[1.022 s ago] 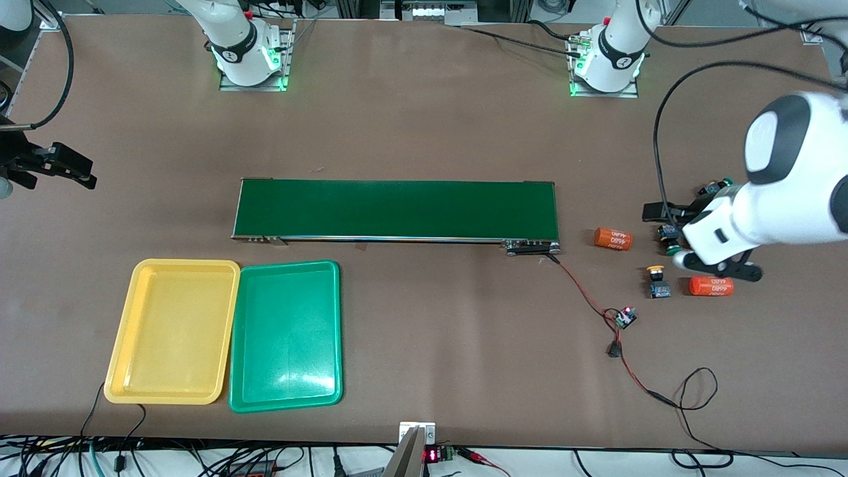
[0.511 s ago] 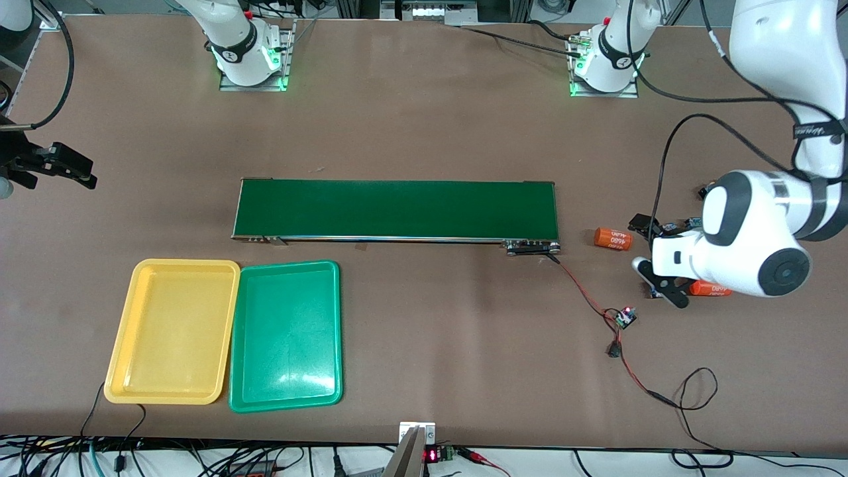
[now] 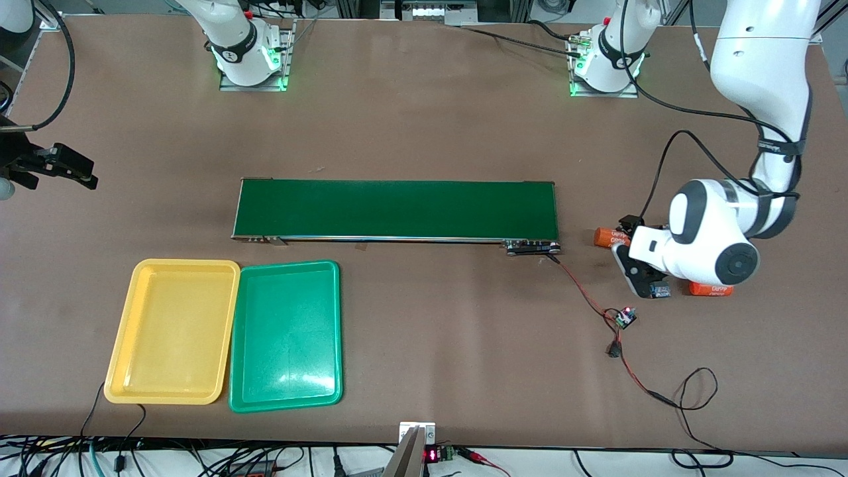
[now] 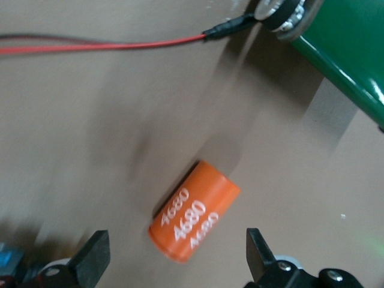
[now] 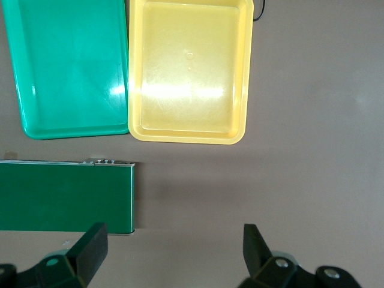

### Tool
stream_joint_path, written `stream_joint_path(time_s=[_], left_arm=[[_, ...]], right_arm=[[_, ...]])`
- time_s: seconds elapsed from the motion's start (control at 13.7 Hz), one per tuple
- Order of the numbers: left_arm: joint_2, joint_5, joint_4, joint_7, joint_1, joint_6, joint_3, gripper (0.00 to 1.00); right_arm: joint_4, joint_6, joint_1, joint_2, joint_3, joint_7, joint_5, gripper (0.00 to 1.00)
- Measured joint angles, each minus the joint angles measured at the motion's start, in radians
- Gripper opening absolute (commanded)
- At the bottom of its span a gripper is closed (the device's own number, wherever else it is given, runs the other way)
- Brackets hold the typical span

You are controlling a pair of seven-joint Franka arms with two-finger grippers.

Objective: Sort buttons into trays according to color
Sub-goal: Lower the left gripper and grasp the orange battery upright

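The yellow tray (image 3: 172, 331) and the green tray (image 3: 286, 336) lie side by side toward the right arm's end, nearer the front camera than the conveyor belt (image 3: 397, 209). Both also show in the right wrist view, yellow (image 5: 189, 72) and green (image 5: 72, 66). My left gripper (image 3: 628, 252) is open, low over an orange cylinder (image 4: 195, 219) with white print that lies between its fingers without touching them. Of the buttons, only one blue body (image 3: 660, 289) peeks out under the left arm; the others are hidden. My right gripper (image 3: 83, 175) waits open and empty past the belt's end.
A second orange cylinder (image 3: 712, 289) lies beside the visible button body. A red wire (image 3: 583, 291) runs from the belt's end to a small circuit board (image 3: 625, 317) and on to the table's front edge. The belt's corner (image 4: 354, 54) shows in the left wrist view.
The left arm has swung toward the belt's end, from over the buttons to over the orange cylinder, and now covers the buttons. The right arm has not moved.
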Motion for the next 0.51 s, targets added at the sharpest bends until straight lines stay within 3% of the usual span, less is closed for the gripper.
stream_joint_path(time_s=[0.51], left_arm=[[-0.108, 0.0, -0.218, 0.196, 0.0, 0.181, -0.019, 1.0]], right_arm=[[-0.001, 0.0, 0.0, 0.0, 0.0, 0.001, 0.0, 1.0]])
